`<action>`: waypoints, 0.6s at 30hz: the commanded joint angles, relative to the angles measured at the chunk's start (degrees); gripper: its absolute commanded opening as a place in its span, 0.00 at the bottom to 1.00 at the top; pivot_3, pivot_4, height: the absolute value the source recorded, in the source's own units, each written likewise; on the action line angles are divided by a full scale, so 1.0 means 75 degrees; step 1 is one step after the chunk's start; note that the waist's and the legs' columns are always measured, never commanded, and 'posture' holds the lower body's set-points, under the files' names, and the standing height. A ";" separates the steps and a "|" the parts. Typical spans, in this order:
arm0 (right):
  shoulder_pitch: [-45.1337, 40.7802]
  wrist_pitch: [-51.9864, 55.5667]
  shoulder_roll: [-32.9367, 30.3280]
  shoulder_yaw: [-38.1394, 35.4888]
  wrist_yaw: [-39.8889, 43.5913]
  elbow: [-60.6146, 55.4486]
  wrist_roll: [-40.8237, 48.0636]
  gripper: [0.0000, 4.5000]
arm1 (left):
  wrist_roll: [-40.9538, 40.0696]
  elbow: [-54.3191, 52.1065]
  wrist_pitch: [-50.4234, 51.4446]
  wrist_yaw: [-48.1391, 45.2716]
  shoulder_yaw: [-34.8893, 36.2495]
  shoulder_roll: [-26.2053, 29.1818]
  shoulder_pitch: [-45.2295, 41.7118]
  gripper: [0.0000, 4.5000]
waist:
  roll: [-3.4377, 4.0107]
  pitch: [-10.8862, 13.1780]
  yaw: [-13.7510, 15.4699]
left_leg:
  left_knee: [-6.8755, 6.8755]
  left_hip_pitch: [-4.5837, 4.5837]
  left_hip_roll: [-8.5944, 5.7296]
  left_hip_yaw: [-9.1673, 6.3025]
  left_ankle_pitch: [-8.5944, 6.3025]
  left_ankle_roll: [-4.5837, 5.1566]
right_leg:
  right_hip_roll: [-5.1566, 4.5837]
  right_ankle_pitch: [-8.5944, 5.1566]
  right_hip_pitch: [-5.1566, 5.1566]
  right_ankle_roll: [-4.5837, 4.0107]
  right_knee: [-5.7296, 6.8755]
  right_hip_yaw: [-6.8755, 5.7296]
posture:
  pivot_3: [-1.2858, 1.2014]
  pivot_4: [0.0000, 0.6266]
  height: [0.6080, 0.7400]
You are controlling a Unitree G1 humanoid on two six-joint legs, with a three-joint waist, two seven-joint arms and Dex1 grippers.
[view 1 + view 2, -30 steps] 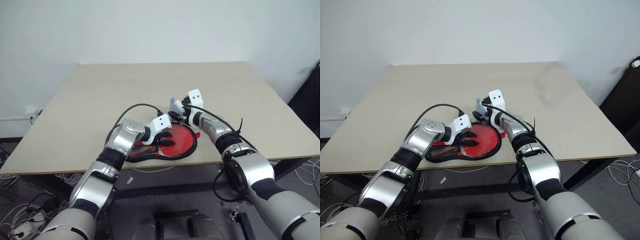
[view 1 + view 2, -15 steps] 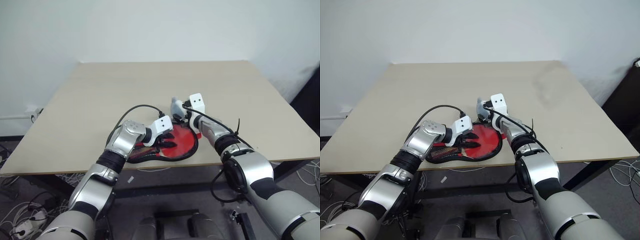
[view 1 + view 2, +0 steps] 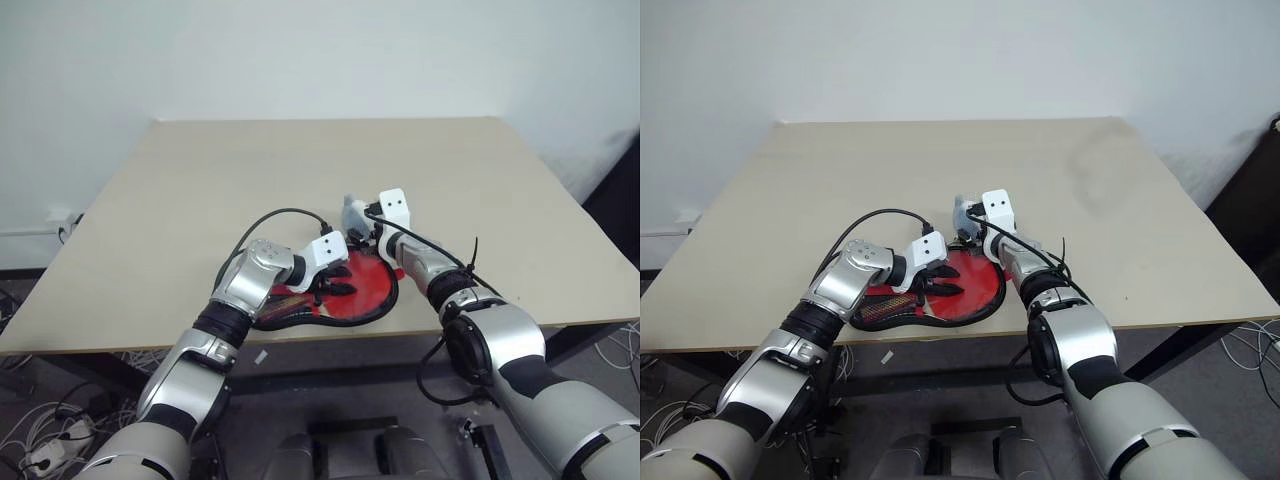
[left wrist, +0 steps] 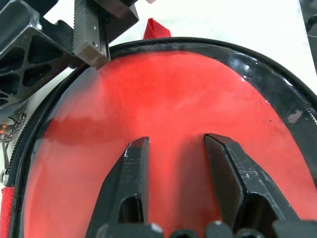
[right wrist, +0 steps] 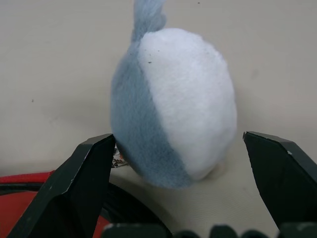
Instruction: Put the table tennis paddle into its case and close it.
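- Where the beige rectangular table (image 3: 200, 200) nears its front edge, a small grey-and-white plush toy (image 5: 171, 104) stands just beside the far rim of the case, directly ahead of the right tool (image 5: 181, 148).
- Right wrist view: the plush sits between the two spread black fingers (image 5: 81, 178); I cannot tell whether either finger touches it.
- A black cable (image 3: 265, 225) loops over the table behind the left forearm.
- Flat paddle-shaped black fabric case with black zip rim (image 3: 925, 300) lies on the table near the front edge, open, its red face upward.
- Left wrist view: a smooth round red surface (image 4: 163, 124) fills the inside of the zip rim; whether this is the paddle's rubber or the case lining cannot be told. A red pull tab (image 4: 156, 29) sticks out past the rim.
- Left tool (image 4: 173, 148) reaches in from the left, angled downward over the red face, fingers partly spread and pinching nothing.
- Right tool reaches forward over the case's far edge, fingers wide apart around the plush.
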 commanded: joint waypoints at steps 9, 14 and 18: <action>-0.0139 -0.0062 -0.0055 -0.0359 0.0041 -0.0181 0.0118 0.34 | 0.0151 -0.0081 0.0077 0.0036 -0.0154 0.0040 0.0098 0.40 | 0.0000 0.0000 0.0000 | 0.0002 -0.0004 -0.0001 0.0000 -0.0004 0.0002 | 0.0000 0.0000 0.0000 0.0000 -0.0004 0.0000 | 0.52 0.00 1.00; -0.0032 -0.0086 -0.0143 -0.0489 0.0119 -0.0249 0.0201 0.09 | 0.0190 0.0014 0.0052 0.0000 -0.0206 0.0057 0.0053 0.40 | 0.0000 0.0000 0.0001 | 0.0004 -0.0007 -0.0001 -0.0001 -0.0004 0.0002 | 0.0000 0.0000 0.0000 0.0000 -0.0004 -0.0002 | 0.52 0.00 1.00; 0.0021 -0.0109 -0.0201 -0.0501 -0.0047 -0.0274 0.0142 0.01 | 0.0291 0.0151 0.0099 -0.0081 -0.0345 0.0069 -0.0038 0.40 | 0.0001 -0.0001 0.0002 | 0.0007 -0.0008 -0.0002 -0.0002 -0.0004 0.0002 | -0.0001 0.0000 0.0001 0.0000 -0.0004 -0.0004 | 0.52 0.00 1.00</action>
